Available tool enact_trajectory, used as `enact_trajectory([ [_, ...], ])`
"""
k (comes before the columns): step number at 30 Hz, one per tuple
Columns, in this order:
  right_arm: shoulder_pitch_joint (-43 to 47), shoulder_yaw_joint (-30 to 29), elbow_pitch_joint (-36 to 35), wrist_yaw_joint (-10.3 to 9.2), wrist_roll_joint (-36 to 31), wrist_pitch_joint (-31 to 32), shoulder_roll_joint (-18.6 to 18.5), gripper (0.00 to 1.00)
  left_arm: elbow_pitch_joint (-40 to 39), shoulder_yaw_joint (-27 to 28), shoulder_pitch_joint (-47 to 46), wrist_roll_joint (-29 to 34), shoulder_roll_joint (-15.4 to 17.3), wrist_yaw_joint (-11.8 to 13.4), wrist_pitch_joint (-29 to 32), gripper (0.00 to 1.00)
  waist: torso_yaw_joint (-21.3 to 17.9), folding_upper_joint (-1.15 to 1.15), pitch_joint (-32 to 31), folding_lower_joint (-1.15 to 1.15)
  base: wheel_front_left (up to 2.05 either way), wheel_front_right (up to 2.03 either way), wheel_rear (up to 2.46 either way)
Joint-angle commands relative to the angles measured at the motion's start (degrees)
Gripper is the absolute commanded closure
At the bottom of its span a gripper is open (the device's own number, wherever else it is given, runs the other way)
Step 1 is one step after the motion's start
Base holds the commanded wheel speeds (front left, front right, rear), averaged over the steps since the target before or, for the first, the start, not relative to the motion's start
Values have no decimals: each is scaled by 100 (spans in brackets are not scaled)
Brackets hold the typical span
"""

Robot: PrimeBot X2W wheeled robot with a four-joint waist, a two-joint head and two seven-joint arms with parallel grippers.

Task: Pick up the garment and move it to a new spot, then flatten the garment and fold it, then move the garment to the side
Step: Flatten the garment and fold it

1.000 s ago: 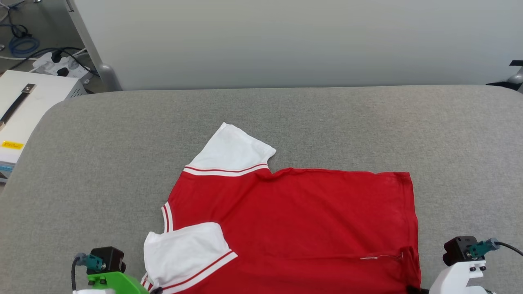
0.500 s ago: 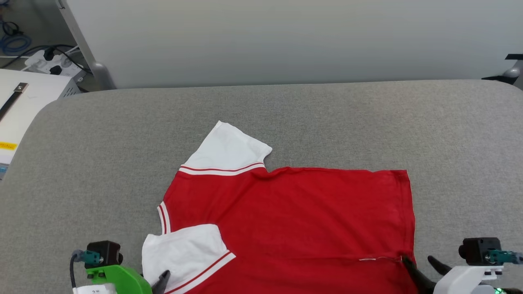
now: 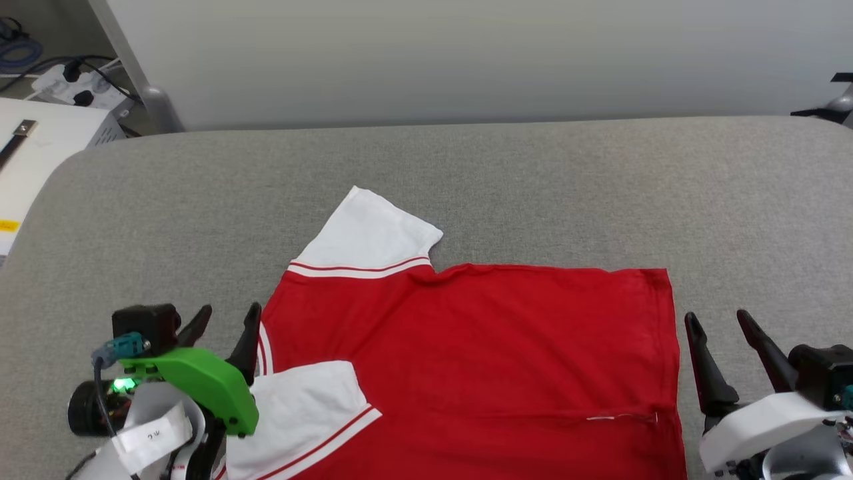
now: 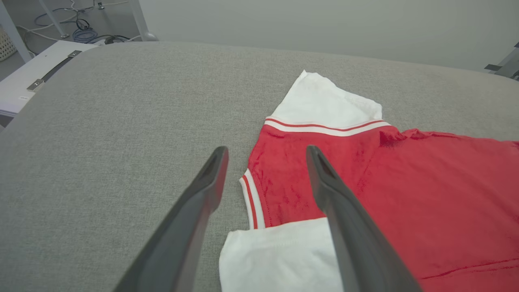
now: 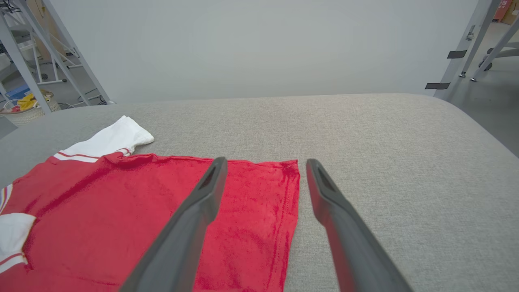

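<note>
Grey fabric covers the tabletop [image 3: 533, 187], with a pale wall behind it. The garment [image 3: 480, 347] lies flat at near centre, red side up. Its near edge is cut off by the frame, and the left arm's green mount [image 3: 200, 387] hides part of the near white sleeve [image 3: 306, 400]. Left pincer [image 3: 230, 308]: jaws wide, empty, at the striped trim. Right pincer [image 3: 716, 315]: jaws wide, empty, just beside the hem. Writing on the left arm's paper tag [image 3: 150, 433] is too small to read.
</note>
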Motion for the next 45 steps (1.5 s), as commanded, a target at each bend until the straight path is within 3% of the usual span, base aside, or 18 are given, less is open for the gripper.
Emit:
enact_trajectory([
  [1, -144, -9, -107, -2, -48, -70, 16, 0, 49, 25, -240, 89, -56, 33, -113, 0, -110, 0, 257, 0, 0, 0, 0],
  [9, -663, 115, -455, -2, -76, -171, 9, 0, 538, -39, -1507, 318, -132, -238, -156, 0, -417, 0, 1140, 0, 0, 0, 0],
  [13, -925, 208, -452, -2, -69, -207, 22, 0, 934, -151, -2336, 240, -98, -647, 238, 0, -594, 0, 1472, 0, 0, 0, 0],
  [18, -1173, 287, -342, -2, -13, -272, 28, 0, 1549, -281, -3413, -36, 83, -1302, 1150, 0, -843, 0, 1777, 0, 0, 0, 0],
  [21, -1275, 278, -316, -2, 22, -341, 41, 0, 1852, -368, -3965, -237, 177, -1573, 1834, 0, -957, 0, 1964, 0, 0, 0, 0],
  [22, -1362, 321, -266, -2, 57, -423, 66, 0, 2140, -469, -4446, -377, 312, -1723, 2477, 0, -1101, 0, 2135, 0, 0, 0, 0],
  [30, -1543, 479, 18, -2, 120, -628, 118, 0, 2727, -752, -5092, -628, 502, -1876, 3602, 0, -1384, 0, 2502, 0, 0, 0, 0],
  [37, -1615, 444, 291, -2, 154, -695, 147, 0, 3322, -1196, -4971, -788, 526, -1904, 4480, 0, -1480, 0, 2628, 0, 0, 0, 0],
  [38, -1631, 430, 325, -2, 165, -686, 145, 0, 3415, -1248, -4931, -821, 512, -1856, 4685, 15, -1488, 0, 2625, 0, 0, 0, 0],
  [39, -1649, 414, 353, -2, 178, -674, 139, 0, 3470, -1297, -4910, -834, 491, -1804, 4854, 63, -1490, 0, 2627, 0, 0, 0, 0],
  [40, -1666, 399, 369, -2, 198, -667, 138, 0, 3494, -1339, -4902, -828, 479, -1773, 4957, 100, -1491, 0, 2628, 0, 0, 0, 0],
  [45, -1780, 357, 467, -2, 348, -587, 77, 0, 3495, -1330, -4903, -862, 376, -1697, 4902, 100, -1491, 0, 2583, 0, 0, 0, 0],
])
